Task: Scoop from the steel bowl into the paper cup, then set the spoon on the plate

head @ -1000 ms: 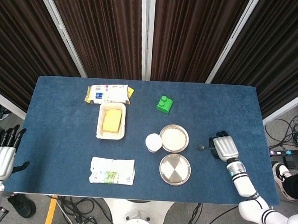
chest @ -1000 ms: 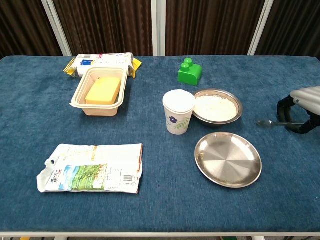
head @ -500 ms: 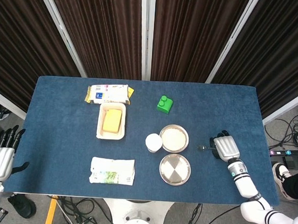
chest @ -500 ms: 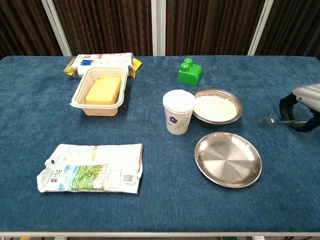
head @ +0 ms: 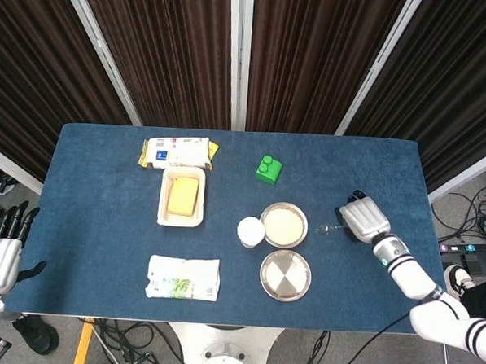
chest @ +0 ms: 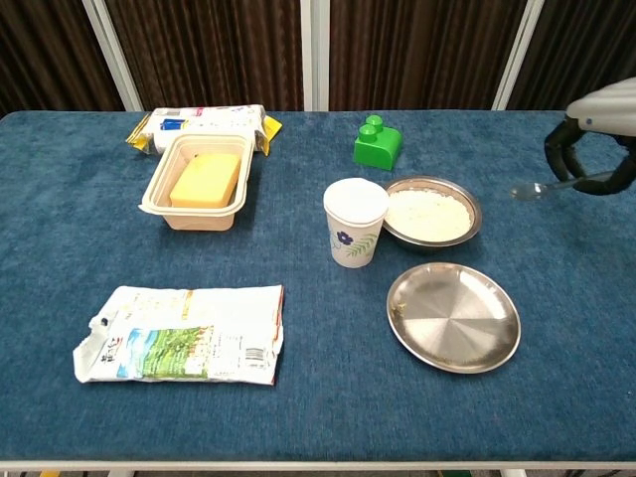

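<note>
A steel bowl of white powder stands right of centre. The white paper cup with a flower print stands just left of it. An empty steel plate lies in front of them. My right hand hovers to the right of the bowl and grips a metal spoon, whose bowl end points left toward the steel bowl. My left hand hangs off the table's left edge with fingers apart, holding nothing.
A tray of yellow butter-like block, a snack packet behind it, a green block at the back, and a flat printed pouch at the front left lie on the blue table.
My right hand has lifted the spoon off the table and carried it up and toward the bowl. The left hand has barely moved.
</note>
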`<action>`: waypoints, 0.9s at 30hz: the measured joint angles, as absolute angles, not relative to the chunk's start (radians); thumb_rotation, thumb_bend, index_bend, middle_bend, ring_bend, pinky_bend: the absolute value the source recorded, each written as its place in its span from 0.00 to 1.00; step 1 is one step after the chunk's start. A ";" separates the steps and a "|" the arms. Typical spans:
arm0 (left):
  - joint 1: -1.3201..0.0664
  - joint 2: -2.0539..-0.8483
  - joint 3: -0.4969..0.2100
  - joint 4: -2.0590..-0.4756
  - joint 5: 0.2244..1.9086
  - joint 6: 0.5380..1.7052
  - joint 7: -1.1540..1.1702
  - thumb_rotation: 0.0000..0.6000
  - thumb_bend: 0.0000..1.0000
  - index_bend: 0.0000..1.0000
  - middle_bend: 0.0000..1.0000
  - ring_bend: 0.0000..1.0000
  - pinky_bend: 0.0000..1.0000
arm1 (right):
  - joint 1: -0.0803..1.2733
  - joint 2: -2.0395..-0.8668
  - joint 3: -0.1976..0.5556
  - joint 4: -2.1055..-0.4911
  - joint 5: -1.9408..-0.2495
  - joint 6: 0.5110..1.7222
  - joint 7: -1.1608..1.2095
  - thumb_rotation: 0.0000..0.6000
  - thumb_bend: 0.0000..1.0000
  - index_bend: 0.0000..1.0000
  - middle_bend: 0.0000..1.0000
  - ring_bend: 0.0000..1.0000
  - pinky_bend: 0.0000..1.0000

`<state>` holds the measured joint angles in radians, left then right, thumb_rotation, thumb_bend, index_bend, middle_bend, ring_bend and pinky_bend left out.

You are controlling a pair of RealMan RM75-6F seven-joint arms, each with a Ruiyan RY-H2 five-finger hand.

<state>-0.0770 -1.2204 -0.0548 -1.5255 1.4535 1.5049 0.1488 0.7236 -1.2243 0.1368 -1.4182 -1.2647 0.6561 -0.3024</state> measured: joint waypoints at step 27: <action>-0.070 -1.228 -0.054 -1.503 1.452 1.505 0.121 1.00 0.00 0.13 0.11 0.00 0.03 | 1.173 -1.478 -0.066 -1.326 -0.720 0.625 -0.916 1.00 0.37 0.59 0.55 0.27 0.15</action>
<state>-0.0701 -1.2275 -0.0541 -1.5030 1.4520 1.5054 0.1215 1.1731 -1.4777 -0.0664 -1.3263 -0.7197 0.6252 -0.9158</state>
